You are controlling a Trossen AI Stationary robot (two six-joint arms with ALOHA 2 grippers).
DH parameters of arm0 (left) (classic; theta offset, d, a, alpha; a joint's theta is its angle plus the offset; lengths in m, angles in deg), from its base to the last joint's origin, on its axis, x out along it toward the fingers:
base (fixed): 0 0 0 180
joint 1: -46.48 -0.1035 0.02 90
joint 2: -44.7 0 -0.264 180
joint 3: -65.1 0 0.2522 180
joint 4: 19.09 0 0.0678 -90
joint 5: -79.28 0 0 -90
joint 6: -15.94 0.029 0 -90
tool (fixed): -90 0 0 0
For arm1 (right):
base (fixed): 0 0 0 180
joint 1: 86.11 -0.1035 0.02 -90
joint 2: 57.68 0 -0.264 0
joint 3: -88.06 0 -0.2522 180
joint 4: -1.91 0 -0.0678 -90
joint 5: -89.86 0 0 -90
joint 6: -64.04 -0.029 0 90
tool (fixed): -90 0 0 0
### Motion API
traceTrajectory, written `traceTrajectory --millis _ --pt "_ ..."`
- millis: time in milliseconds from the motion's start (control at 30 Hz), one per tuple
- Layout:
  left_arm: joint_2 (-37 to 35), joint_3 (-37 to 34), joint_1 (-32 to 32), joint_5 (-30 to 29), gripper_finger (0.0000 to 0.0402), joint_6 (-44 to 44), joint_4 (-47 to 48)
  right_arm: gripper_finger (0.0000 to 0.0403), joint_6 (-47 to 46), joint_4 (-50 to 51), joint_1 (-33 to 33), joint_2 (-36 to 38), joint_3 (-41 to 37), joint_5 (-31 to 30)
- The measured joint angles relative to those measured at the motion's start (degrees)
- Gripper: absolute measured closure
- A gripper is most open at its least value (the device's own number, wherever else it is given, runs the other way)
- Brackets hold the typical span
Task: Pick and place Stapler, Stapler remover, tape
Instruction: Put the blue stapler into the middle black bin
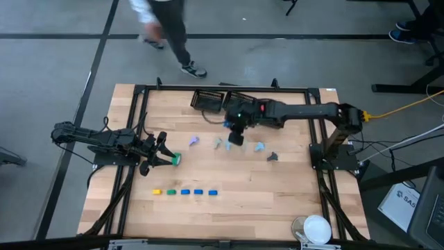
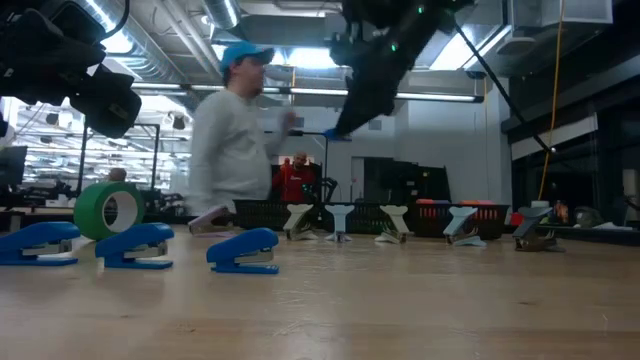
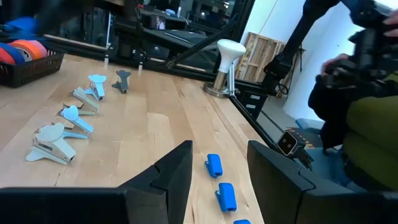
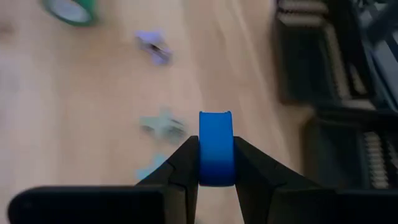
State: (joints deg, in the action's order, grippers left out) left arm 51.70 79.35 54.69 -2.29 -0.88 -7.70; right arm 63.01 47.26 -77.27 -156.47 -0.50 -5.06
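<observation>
— What's at the desk's (image 1: pixel 291 187) left edge?

— The left end effector (image 1: pixel 166 154), its fingers spread apart with nothing between them (the left wrist view shows the gap plainly). A green tape roll (image 1: pixel 175 160) stands on edge just beside its tips.

— And further along?

— A row of staplers (image 1: pixel 184 192) lies toward the near edge, one yellow, one green, the rest blue. The staple removers (image 1: pixel 220 144) are strung across the middle.

— The right end effector?

— The right end effector (image 1: pixel 236 137) hangs above those removers, toward the far edge, clenched on a blue stapler held clear of the desk.
</observation>
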Motion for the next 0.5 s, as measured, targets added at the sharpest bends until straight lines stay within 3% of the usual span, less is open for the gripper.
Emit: traceTrajectory --millis 167,500 --pt "0.0 0.0 0.0 0.0 0.0251 0.0 0.0 0.0316 0.0 -0.9 7.0 0.1 -2.2 0.0" --pt "0.0 0.0 0.0 0.0 0.0251 0.0 0.0 0.0317 -3.5 -12.1 18.3 0.1 -10.2 0.0"
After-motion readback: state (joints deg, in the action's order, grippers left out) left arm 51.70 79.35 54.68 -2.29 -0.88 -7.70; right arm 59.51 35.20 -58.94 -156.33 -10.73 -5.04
